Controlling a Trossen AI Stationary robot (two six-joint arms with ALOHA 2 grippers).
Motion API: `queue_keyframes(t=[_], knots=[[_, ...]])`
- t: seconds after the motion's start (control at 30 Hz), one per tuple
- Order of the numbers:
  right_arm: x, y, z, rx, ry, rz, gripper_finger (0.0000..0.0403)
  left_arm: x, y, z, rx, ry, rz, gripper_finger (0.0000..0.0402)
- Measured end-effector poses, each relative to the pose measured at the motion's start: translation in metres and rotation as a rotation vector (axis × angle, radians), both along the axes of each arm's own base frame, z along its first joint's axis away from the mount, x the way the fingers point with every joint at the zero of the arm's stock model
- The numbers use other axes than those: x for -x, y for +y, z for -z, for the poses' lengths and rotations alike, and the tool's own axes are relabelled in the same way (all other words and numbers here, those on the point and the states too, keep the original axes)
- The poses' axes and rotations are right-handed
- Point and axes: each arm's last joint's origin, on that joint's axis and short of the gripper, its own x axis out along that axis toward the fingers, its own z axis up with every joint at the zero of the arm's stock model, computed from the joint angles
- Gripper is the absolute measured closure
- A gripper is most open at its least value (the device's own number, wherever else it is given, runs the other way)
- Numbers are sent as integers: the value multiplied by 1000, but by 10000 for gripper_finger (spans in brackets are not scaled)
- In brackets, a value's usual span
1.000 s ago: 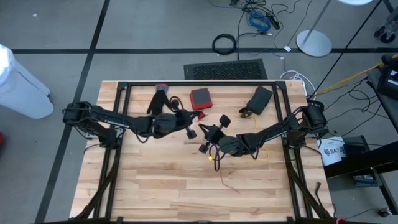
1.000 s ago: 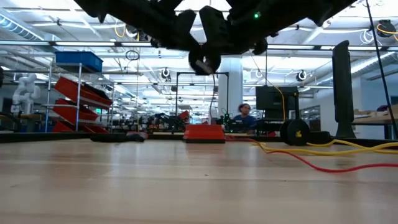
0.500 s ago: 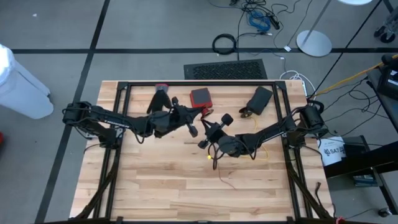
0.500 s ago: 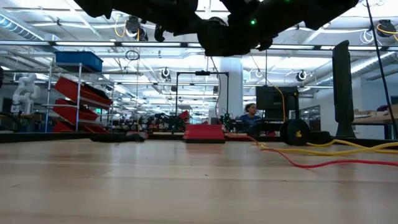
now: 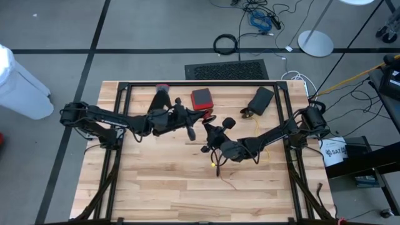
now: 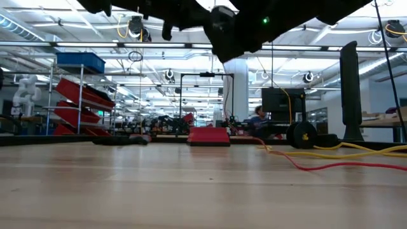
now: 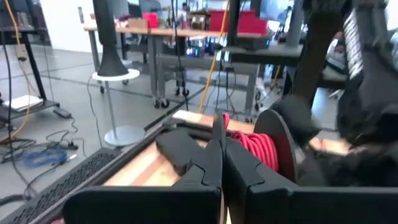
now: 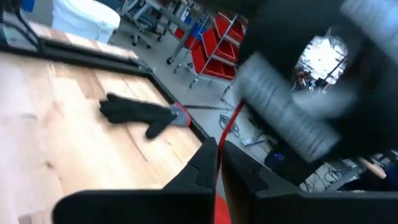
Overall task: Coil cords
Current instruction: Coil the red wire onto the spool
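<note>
Hovering above the middle of the table (image 5: pixel 156 187), the left gripper (image 5: pixel 189 128) and right gripper (image 5: pixel 210 134) hang close together, each with fingers pressed shut, the right one's on a red cord (image 7: pixel 225 121) and the left one's beside a reel wound with red cord. A yellow cord (image 5: pixel 265 151) lies on the wood under the right arm. A black glove (image 5: pixel 160 97) and red box (image 5: pixel 201 98) sit near the far edge.
</note>
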Motion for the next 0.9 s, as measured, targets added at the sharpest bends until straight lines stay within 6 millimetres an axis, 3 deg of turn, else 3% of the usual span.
queue_keyframes(t=[0.33,0.9], knots=[[0,0,2,2,13,-6,349,12,0,-17,-16,-22,12,401],[1,12,5,-14,44,-117,346,50,-1,-44,-27,20,75,401]])
